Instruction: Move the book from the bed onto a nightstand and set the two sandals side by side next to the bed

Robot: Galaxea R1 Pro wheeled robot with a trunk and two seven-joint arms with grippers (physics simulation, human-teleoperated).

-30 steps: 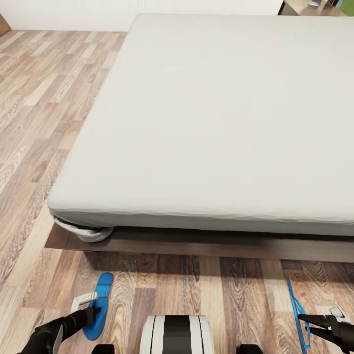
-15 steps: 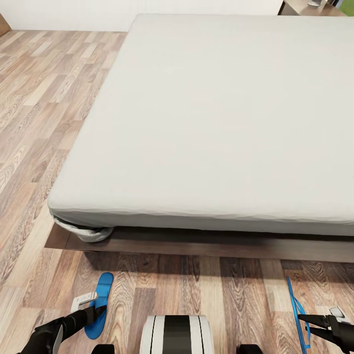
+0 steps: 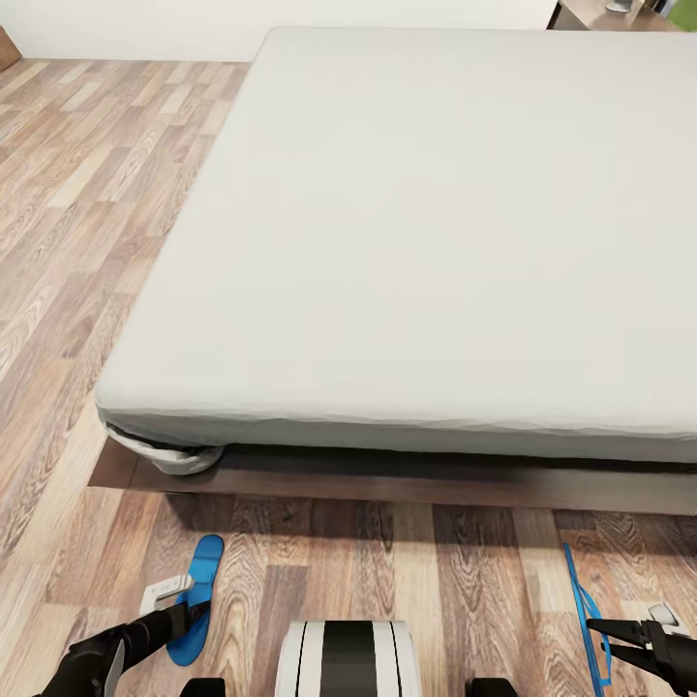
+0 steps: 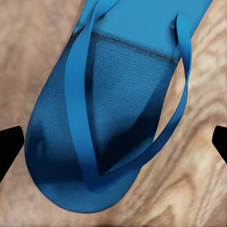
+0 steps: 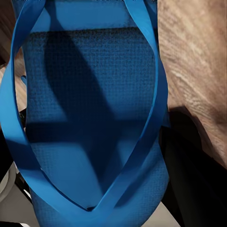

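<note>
Two bright blue sandals lie off the near side of the bed (image 3: 436,242), whose pale grey mattress takes up most of the head view above a dark brown frame, with the wood-plank floor (image 3: 87,194) running along its left and near sides. At the bed's far right corner a bit of a brown nightstand top (image 3: 605,16) peeks in. Near the bed's near left corner, the left sandal (image 3: 196,600) lies flat on the floor, sole down and straps up. The left gripper (image 3: 186,612) sits over its rounded end; in the left wrist view the dark fingertips (image 4: 9,144) stand spread wide on either side of the sandal (image 4: 111,118), touching neither edge. Toward the bed's near right, the right sandal (image 3: 585,610) stands on edge, seen as a thin blue line, pinched in the right gripper (image 3: 602,634); in the right wrist view its strapped top side is seen close up.
</note>
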